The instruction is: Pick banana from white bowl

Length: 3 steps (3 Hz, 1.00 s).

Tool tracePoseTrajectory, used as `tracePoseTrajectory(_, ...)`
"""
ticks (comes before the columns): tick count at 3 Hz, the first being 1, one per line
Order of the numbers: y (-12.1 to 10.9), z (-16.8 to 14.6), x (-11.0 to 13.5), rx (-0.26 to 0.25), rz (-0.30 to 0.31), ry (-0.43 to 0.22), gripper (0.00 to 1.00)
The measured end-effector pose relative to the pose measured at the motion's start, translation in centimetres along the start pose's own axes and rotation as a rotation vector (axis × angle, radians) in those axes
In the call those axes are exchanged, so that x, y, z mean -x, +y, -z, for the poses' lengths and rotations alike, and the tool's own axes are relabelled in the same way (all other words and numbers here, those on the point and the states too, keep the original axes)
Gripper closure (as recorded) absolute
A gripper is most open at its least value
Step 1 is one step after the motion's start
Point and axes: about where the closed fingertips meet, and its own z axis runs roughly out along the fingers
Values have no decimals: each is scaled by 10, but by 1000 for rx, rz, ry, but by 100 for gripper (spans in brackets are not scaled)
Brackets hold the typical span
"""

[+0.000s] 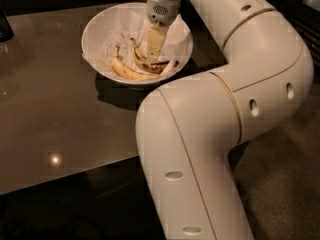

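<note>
The arm (225, 109) fills the right half of the view, a thick white limb folded at a big elbow and reaching out over the far edge of the desk. The desk (50, 99) itself is dark and glossy, its near edge running across the lower left, with one small glint of light (55, 159) on the surface close to that edge. Off past the arm on the right there is dull carpeted floor (290, 184).

Now the white bowl (89, 39): it sits by the far edge of the desk, toward the right end, wide and flaring, with crumpled white paper (120, 26) lining it. Two fruits lie side by side in the bottom, on the side nearer us. The paler banana (127, 73) curves along the near left wall, and just beside it lies the banana (145, 64) we care about — brown-streaked, its long stem pointing up toward the far rim and its dark tip toward the right wall.

The gripper (154, 54) hangs straight down inside the bowl, right over the middle of the banana and still a little above it — it is not yet touching the fruit, but whether the gripper is apart or shut, I cannot tell from here.

Last, a dark object (4, 26) pokes in at the far left corner of the desk, cut off by the frame.
</note>
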Motion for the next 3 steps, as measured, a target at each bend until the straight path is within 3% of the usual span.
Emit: tracePoseTrajectory(3,14,-26,6,69,14,40,35)
